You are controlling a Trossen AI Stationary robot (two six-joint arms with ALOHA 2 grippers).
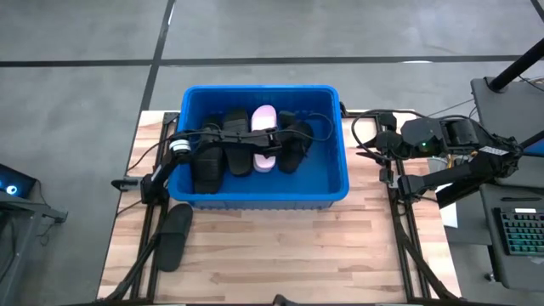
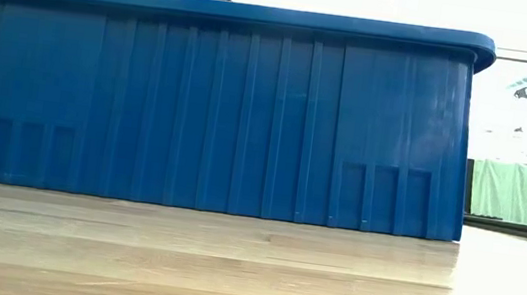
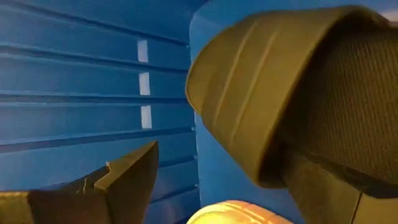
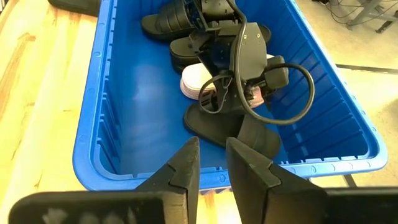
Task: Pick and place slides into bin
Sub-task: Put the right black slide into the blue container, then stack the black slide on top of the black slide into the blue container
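Observation:
The blue bin (image 1: 255,88) stands mid-table and fills the low view (image 2: 217,112). Inside lie several black slides (image 1: 209,166) and a pale pink slide (image 1: 264,123). My left gripper (image 1: 285,138) reaches into the bin from the left and is open. Both fingers show, with bin wall between one and a black slide (image 3: 280,93) close up. Another black slide (image 1: 174,236) lies flat on the table left of the bin's near corner. My right gripper (image 4: 211,168) waits right of the bin, empty, its fingers nearly together. My left gripper: the black slide's strap (image 3: 261,106) looms right beside where its second finger stands. I cannot tell whether the gripper touches the slide. The other finger is clear of it.
The bin's high walls and thick rim (image 4: 99,93) surround the left gripper. A cable loop (image 4: 298,93) on the left arm hangs over the slides. Bare wooden table (image 1: 280,246) lies on the bin's near side. Metal rails (image 1: 399,212) run along the table's sides.

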